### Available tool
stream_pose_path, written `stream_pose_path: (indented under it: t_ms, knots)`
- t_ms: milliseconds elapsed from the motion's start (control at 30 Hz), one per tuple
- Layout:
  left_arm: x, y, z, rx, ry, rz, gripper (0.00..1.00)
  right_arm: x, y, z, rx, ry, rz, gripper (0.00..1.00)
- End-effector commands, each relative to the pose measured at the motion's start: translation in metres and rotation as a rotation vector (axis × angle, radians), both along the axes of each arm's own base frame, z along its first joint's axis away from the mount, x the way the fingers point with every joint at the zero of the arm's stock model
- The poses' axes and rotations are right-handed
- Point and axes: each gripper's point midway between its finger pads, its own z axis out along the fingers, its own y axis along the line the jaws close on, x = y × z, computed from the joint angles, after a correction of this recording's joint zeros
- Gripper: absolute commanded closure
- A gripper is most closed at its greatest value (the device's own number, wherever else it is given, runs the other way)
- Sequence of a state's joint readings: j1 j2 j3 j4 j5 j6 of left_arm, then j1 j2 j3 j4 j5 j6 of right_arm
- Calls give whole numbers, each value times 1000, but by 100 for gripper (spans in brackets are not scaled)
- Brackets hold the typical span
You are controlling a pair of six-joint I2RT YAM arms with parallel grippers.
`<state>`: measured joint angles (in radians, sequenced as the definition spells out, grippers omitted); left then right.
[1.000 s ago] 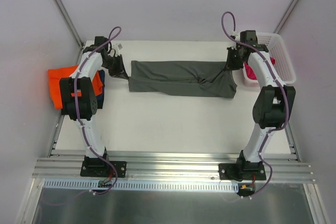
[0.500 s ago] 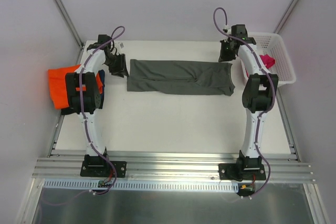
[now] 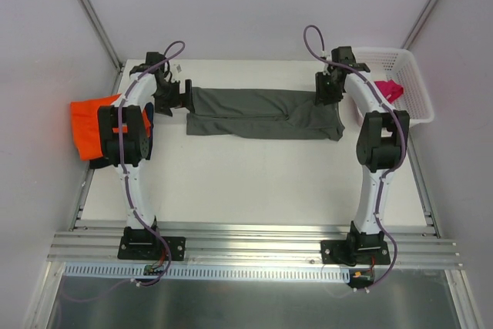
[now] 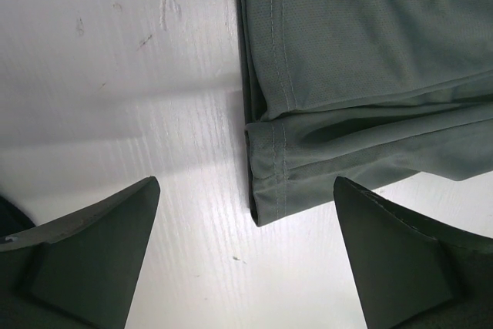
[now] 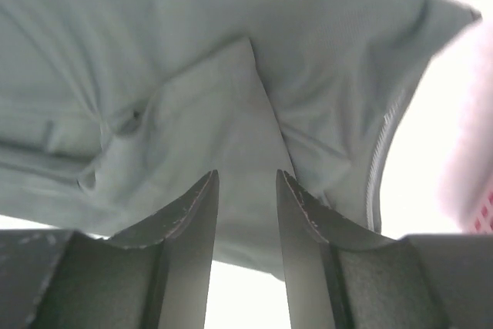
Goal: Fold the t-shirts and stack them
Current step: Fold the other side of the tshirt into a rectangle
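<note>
Pale walls close round a white surface (image 3: 254,182), with both arms bolted at its near edge. Largest on it is the dark grey t-shirt (image 3: 266,113), folded into a long band that lies flat across the far half, between the two arms. At the far right corner stands a white plastic lattice basket (image 3: 416,86). A magenta-pink t-shirt (image 3: 389,90) lies crumpled inside it. An orange t-shirt (image 3: 88,125) sits at the surface's left edge, partly hidden by the left arm and well apart from the basket.

The left hand (image 3: 183,96) hovers at the grey shirt's left end, its fingers (image 4: 85,256) spread wide and holding nothing. The right hand (image 3: 323,92) is over the shirt's right end, its fingers (image 5: 185,229) parted by a narrow gap and not clamped on the cloth.

Only the overhead view shows the orange shirt. The left wrist view adds the grey shirt's double-stitched hem, its fine knit and the stacked layers at one corner, plus faint scratches on the surface. The right wrist view shows soft creases and a pointed fold beneath the gap.
</note>
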<state>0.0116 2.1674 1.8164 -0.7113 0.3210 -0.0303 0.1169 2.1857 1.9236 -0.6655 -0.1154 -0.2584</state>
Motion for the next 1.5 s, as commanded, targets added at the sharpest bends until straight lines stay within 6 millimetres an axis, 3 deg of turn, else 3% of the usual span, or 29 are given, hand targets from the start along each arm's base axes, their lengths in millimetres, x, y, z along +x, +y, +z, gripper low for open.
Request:
stream_pose_path:
  t_ms: [0,133,267,433,700,1333,1467]
  knots:
    - [-2,-3,34,6,-69,-4,3,-11,-12,30,-25,-51,9,61]
    - [-2,-5,31,-7,-63,-9,5,-18,-17,15,-35,-15,16,60]
    - [-1,-6,31,-11,-65,-16,9,-11,-17,2,-28,8,22,61]
    - [-9,-8,32,-21,-57,-27,9,15,-16,-15,-26,4,20,61]
    - [-18,-8,30,-18,-44,-35,10,54,-12,-20,4,-49,8,60]
    - [-15,-12,22,-44,-20,-25,11,32,2,-24,54,6,58,61]
    - [-14,-13,24,-50,-23,-23,11,34,-2,-14,32,-18,44,62]
